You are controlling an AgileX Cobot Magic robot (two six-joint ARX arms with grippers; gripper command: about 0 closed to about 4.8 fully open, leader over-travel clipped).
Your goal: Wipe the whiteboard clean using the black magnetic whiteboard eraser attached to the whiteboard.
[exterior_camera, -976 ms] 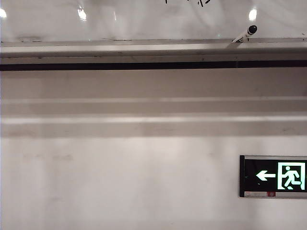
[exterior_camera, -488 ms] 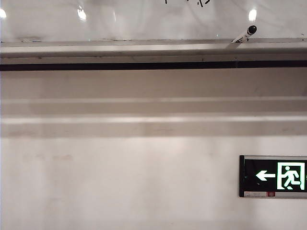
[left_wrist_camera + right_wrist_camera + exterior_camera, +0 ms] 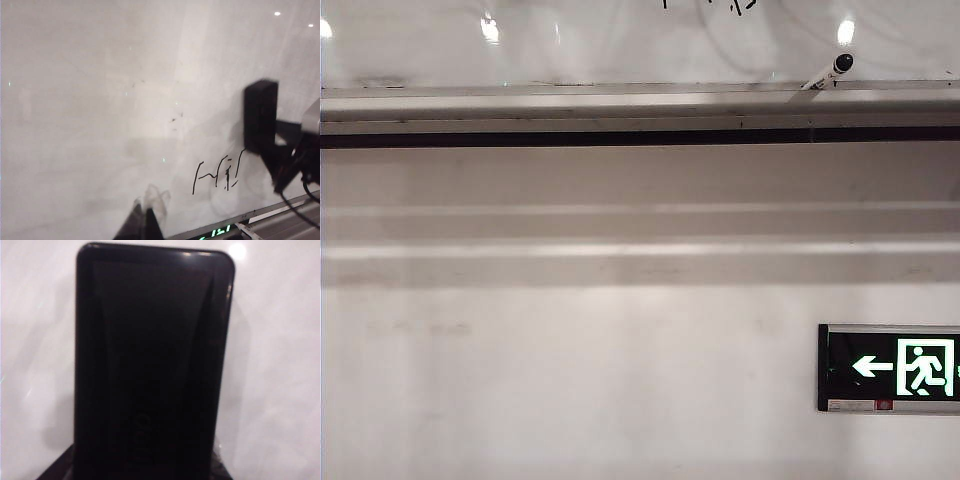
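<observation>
The left wrist view shows the right gripper (image 3: 270,150) clamped on the black rectangular plastic eraser (image 3: 260,116) against the glossy whiteboard (image 3: 100,100). Low in that frame, the left gripper (image 3: 144,220) has its fingers together, holding nothing.

We see the whiteboard (image 3: 100,100) as glossy white, greying where shadow falls, dotted with small bright lamp spots and a few dark specks. Thin black pen strokes (image 3: 217,175) cross it in a jagged scrawl. The eraser (image 3: 152,365) is solid glossy black with a faint sheen along its rim. The right gripper (image 3: 280,165) shows black against the white, and the left gripper (image 3: 145,222) shows dark grey tips, mirrored pale in the board. The rail (image 3: 620,105) is grey with a black band under it. The wall (image 3: 570,380) is matte off-white with paler stripes. The sign (image 3: 890,367) is black with green-white figures.
</observation>
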